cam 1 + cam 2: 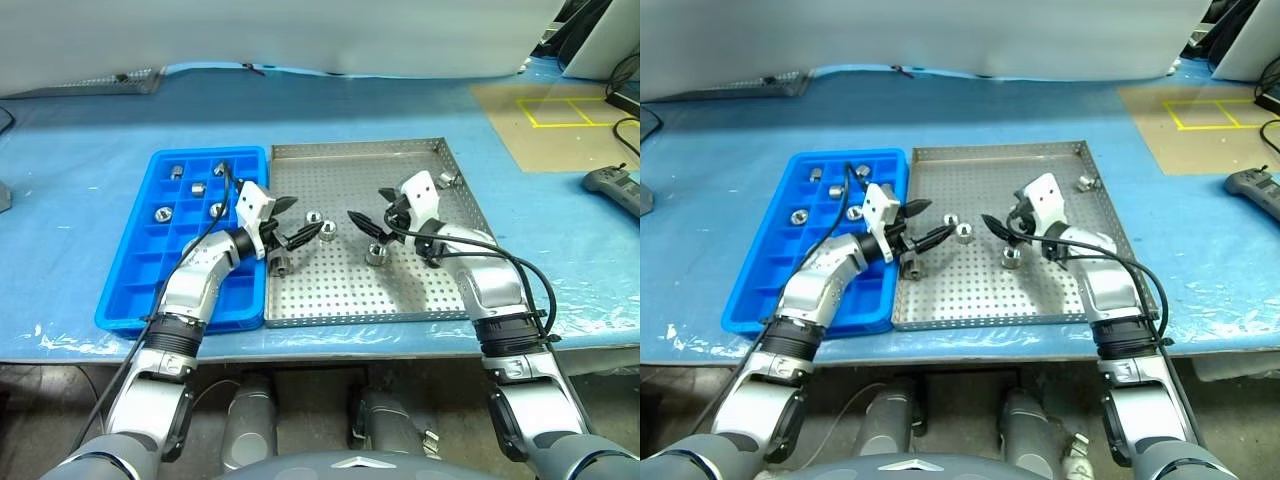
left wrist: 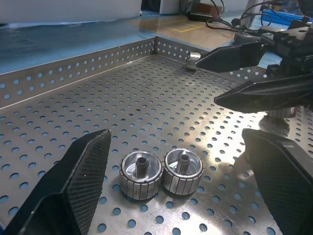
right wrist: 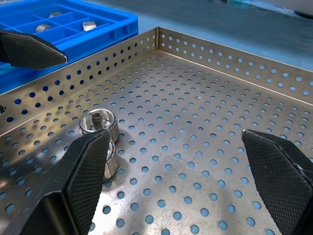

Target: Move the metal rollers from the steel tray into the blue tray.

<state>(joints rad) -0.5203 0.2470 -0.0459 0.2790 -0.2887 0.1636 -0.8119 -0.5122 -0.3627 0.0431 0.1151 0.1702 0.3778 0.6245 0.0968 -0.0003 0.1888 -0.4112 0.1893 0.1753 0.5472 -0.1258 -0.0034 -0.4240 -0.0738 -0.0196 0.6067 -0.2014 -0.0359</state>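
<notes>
A long surface (image 1: 80, 150) covered in blue sheeting is seen from above, with a pale wall behind it and yellow floor tape at the far right. On it, side by side and touching, are set the blue tray (image 1: 140, 285), gridded into small compartments, on the robot's left, and the perforated steel tray (image 1: 420, 300) on its right.

Several metal rollers (image 1: 163, 213) are already lodged in the far compartments of the blue tray. In the steel tray, a pair of rollers (image 2: 161, 172) is seen standing on end, touching each other, directly between the left pincer's fingers. A third roller (image 1: 376, 254) sits just below the right pincer, a fourth (image 1: 281, 264) near the tray's left wall, and what is probably another (image 1: 448, 180) lies in the far right corner, though it is small in view.

The left pincer (image 1: 302, 222) is spread wide and holds nothing, levelled low over the pair. The right pincer (image 1: 372, 213) is likewise spread and empty, facing it.

The rollers are judged to be stiff, dense for their size and smooth, so slipping or rolling away is likely if one is tipped. The ribbed outer wall, taken across its width while the roller stands upright, is judged the surest hold.
</notes>
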